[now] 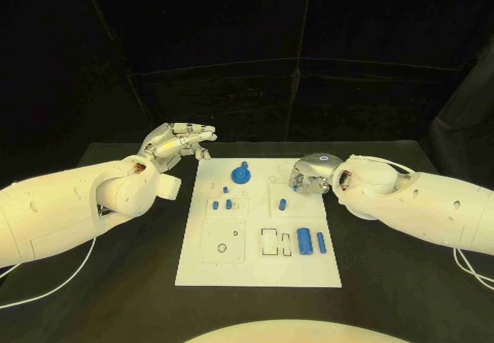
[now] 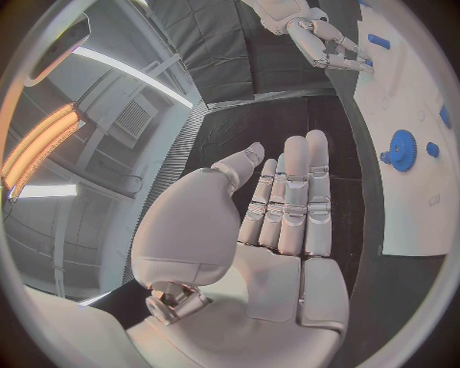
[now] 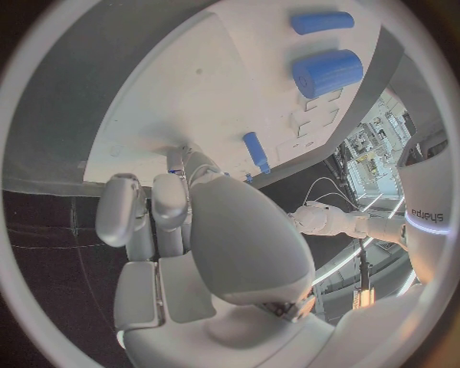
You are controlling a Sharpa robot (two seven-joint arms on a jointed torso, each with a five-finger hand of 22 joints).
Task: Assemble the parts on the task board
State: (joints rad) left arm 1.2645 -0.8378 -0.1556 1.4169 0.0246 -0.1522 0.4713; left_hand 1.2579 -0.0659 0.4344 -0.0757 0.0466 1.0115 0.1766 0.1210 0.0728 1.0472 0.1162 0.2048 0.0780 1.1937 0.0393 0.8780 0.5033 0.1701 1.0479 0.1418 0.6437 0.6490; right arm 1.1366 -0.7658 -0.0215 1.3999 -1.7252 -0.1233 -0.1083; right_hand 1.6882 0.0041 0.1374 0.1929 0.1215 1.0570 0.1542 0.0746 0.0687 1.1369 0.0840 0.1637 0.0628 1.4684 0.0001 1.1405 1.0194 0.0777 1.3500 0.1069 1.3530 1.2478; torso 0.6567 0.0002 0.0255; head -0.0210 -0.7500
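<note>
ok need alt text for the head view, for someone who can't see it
A white task board lies mid-table on a black table, with small blue parts on it, among them a gear and a thick cylinder. The right hand reaches down onto the board's far right corner, while the left hand hovers off its far left corner, holding nothing.

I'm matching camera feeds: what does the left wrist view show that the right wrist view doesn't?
Left wrist view alone: the blue gear, and the left hand up close with its fingers extended, holding nothing. Right wrist view alone: the large blue cylinder and the slim blue rod beside it. Both show the task board and the right hand.
</note>
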